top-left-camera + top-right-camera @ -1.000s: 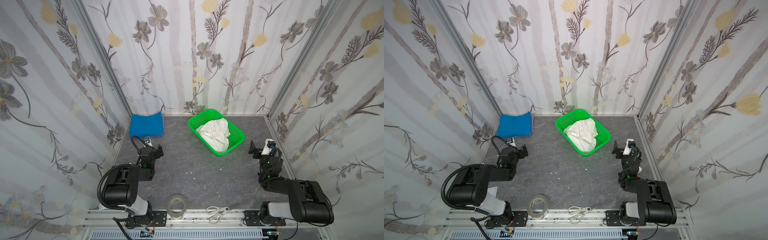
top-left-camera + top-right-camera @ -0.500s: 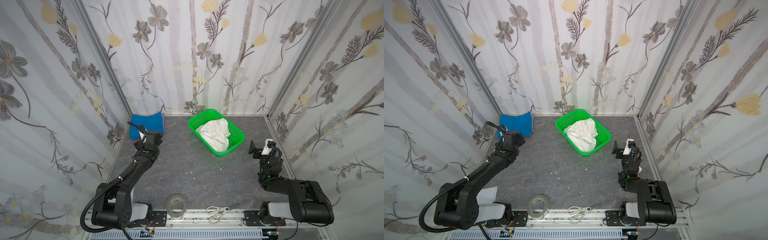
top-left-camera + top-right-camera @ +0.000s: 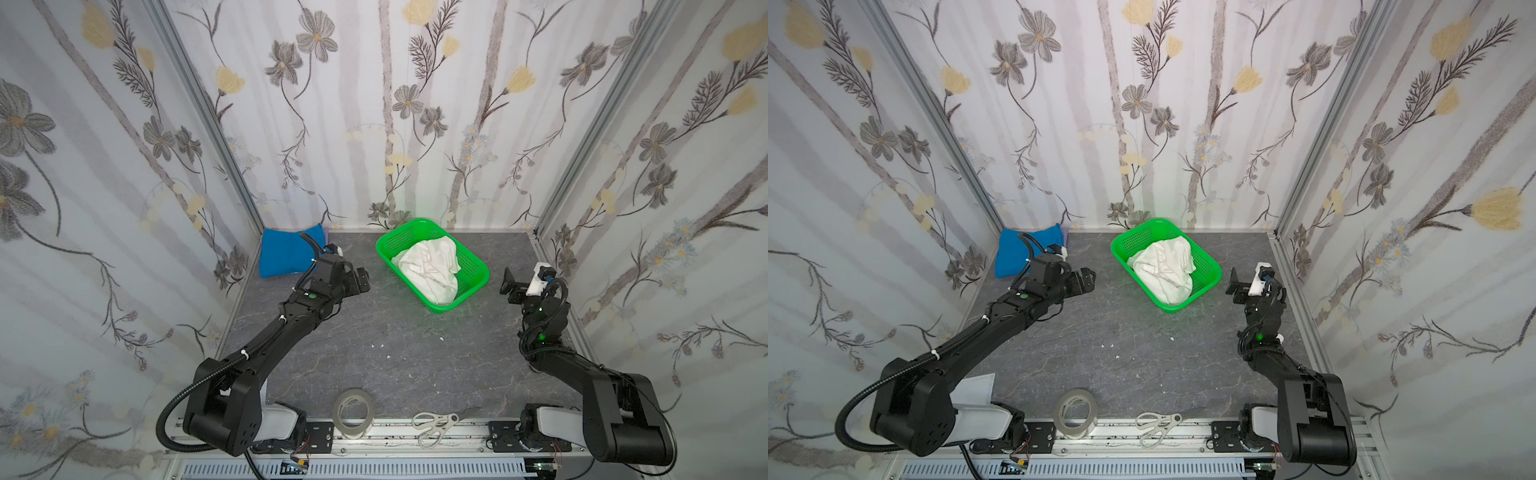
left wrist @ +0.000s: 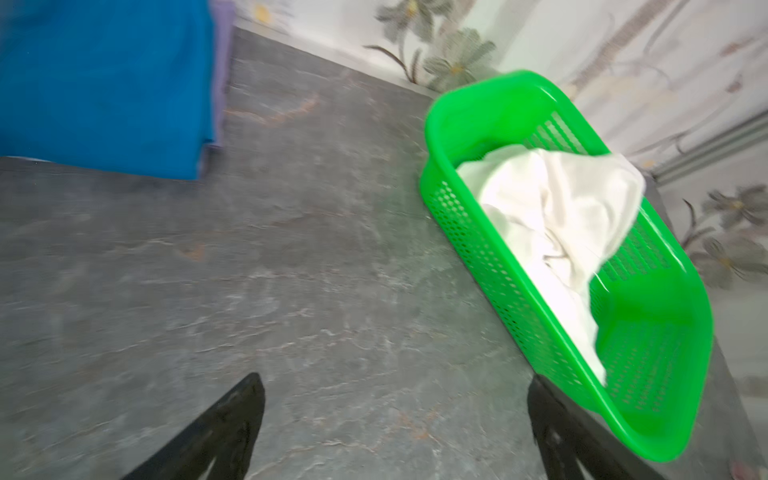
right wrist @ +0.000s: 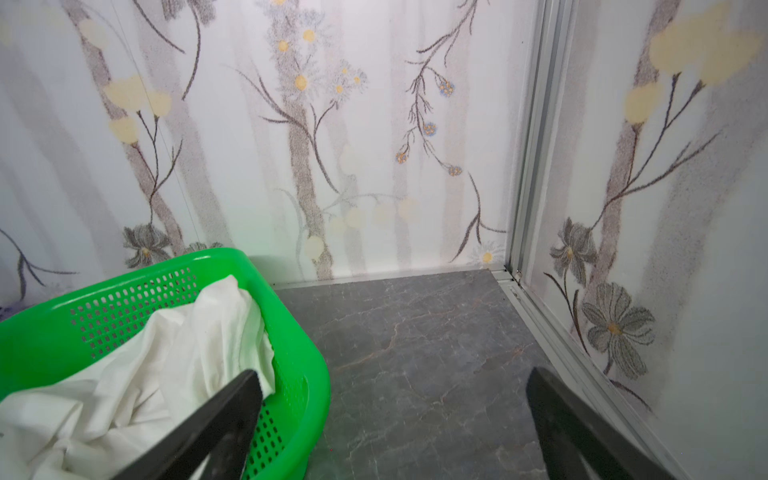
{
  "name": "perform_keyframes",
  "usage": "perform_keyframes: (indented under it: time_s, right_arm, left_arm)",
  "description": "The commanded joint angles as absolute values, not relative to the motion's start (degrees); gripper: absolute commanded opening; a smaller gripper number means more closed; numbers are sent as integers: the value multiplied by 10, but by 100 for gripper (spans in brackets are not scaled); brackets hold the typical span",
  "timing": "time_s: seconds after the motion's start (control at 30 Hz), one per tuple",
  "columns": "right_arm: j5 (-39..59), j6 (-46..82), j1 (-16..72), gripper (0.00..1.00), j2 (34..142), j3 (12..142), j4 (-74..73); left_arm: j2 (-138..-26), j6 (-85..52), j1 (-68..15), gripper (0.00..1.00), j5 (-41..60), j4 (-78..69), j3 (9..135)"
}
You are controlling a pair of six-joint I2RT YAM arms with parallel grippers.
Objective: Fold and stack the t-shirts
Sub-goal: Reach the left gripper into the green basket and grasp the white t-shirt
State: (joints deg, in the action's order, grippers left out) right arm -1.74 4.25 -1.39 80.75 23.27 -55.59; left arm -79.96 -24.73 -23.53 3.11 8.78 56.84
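Three t-shirts show: one white t-shirt (image 3: 428,270), crumpled into a heap, lies inside the single green plastic mesh basket (image 3: 473,266), a rounded rectangle with perforated walls. One bright blue t-shirt (image 3: 282,253), folded into a rough square, lies on a folded lilac one in the far left corner of the grey marbled bench (image 3: 395,340). Two end effectors hover above the bench, jaws spread wide and empty: the left end effector (image 3: 362,281) between the bright blue t-shirt and the basket, the right end effector (image 3: 508,284) near the basket. One tape roll (image 3: 337,413) and one pair of scissors (image 3: 451,417) rest at the near edge.
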Motion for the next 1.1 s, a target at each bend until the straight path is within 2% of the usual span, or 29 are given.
perform_keyframes:
  time_s: [0.0, 0.23, 0.33, 0.47, 0.57, 0.73, 0.9, 0.97, 1.03, 1.07]
  right_arm:
    - [-27, 96, -13, 100, 798, 295, -338]
    - [90, 203, -6, 100, 761, 358, -152]
    - [117, 220, 15, 100, 722, 355, -110]
    - [97, 222, 49, 100, 642, 334, -72]
    - [91, 230, 53, 100, 577, 315, -47]
    - [89, 232, 54, 100, 481, 278, -47]
    - [93, 223, 53, 100, 466, 291, -22]
    - [96, 221, 53, 100, 471, 294, -18]
    - [101, 221, 53, 100, 474, 294, -23]
    - [104, 221, 53, 100, 477, 294, -24]
  left_arm:
    - [-856, -199, -267, 100, 117, 116, 634]
    - [-1036, -188, -299, 100, 108, 226, 855]
    - [-1120, -185, -304, 92, 115, 279, 957]
    - [-1223, -172, -313, 82, 106, 359, 1089]
    - [-1280, -161, -323, 79, 77, 420, 1171]
    - [-1337, -143, -340, 75, 38, 475, 1245]
    - [-1381, -128, -355, 70, 7, 516, 1300]
    - [-1389, -128, -357, 63, -1, 524, 1309]
    - [-1391, -127, -360, 47, -9, 524, 1310]
    - [-1391, -128, -360, 35, -11, 521, 1310]
